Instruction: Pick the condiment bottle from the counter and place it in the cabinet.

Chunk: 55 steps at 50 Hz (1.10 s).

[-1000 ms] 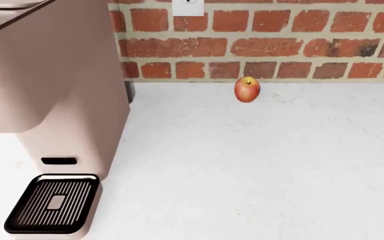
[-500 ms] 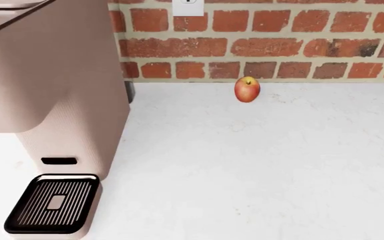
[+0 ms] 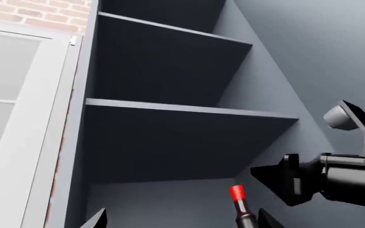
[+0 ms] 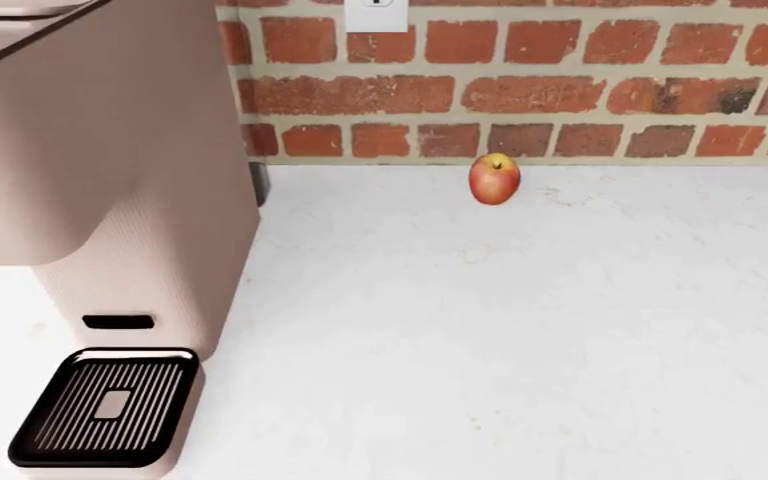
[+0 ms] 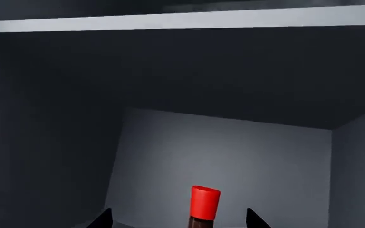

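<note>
My right gripper [image 5: 179,219] is wide open and holds nothing. The slim glossy black condiment bottle with a red cap [image 5: 204,204] stands between its tips, inside the dark grey cabinet [image 5: 220,156]. I should withdraw straight toward six o'clock and not brush the bottle.

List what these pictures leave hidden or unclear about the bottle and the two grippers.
- Condiment bottle: both wrist views cut its body off at the frame edge; whether it rests on a shelf is unseen.
- Right gripper: its own wrist view shows only the fingertips, so a grip on the bottle cannot be confirmed.
- Left gripper: the same, only tips at the edge.
- Head view: shows the counter and apple, with no arm or cabinet.
</note>
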Available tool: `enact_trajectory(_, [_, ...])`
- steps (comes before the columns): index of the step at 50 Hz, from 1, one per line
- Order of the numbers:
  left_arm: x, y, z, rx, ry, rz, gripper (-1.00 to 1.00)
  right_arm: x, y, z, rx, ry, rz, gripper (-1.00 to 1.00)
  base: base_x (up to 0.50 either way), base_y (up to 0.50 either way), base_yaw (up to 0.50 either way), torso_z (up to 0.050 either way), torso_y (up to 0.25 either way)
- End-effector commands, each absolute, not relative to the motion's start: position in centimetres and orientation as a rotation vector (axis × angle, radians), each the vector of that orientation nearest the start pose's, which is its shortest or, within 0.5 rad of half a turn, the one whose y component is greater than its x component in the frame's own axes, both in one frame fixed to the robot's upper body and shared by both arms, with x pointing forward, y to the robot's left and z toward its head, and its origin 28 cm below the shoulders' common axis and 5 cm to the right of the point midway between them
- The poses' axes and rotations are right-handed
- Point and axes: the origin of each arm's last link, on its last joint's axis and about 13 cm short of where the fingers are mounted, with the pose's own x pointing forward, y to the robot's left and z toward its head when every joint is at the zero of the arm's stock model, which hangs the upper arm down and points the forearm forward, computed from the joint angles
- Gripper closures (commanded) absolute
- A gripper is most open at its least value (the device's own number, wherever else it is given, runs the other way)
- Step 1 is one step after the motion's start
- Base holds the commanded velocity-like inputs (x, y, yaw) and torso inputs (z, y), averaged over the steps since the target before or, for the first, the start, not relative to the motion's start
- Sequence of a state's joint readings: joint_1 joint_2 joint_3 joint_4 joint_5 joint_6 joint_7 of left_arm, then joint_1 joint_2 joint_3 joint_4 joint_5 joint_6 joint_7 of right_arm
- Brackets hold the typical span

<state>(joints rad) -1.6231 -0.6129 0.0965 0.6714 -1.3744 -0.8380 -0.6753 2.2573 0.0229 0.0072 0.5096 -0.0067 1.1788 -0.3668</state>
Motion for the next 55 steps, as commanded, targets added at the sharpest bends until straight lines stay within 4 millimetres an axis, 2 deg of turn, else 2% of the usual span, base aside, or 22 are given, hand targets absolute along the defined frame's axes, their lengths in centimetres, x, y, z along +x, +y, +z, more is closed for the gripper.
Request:
enact_trajectory(1, [15.1, 22.6, 43.4, -0.015, -1.036, -0.362, -1.0, 20.6, -10.0, 56.2, -0.068, -0.664, 0.346, -1.0, 0.0, 0.0, 0.0, 0.048, 0.068])
enact_trajectory(8, [15.2, 22.5, 43.2, -0.028, -1.029, -0.36, -1.0, 20.0, -9.7, 53.9, -0.06, -0.701, 0.346, -1.0, 0.0, 0.0, 0.0, 0.048, 0.068])
enact_trajectory(14, [15.3, 22.6, 42.9, -0.047, -1.005, -0.338, -1.0, 20.0, -9.7, 51.2, -0.06, -0.724, 0.322, -1.0, 0.0, 0.0, 0.0, 0.048, 0.062])
enact_trajectory(25, [15.4, 22.7, 42.6, -0.057, -0.979, -0.303, -1.0, 19.3, -9.7, 48.2, -0.038, -0.785, 0.312, -1.0, 0.0, 0.0, 0.0, 0.029, 0.023])
enact_trajectory(37, [15.3, 22.4, 42.5, -0.057, -0.973, -0.305, -1.0, 18.5, -9.6, 45.3, -0.01, -0.832, 0.305, -1.0, 0.0, 0.0, 0.0, 0.0, 0.0])
enact_trajectory(55, [15.6, 22.1, 41.9, -0.069, -0.954, -0.306, -1.0, 18.2, -9.9, 42.8, 0.012, -0.838, 0.275, -1.0, 0.0, 0.0, 0.0, 0.0, 0.0])
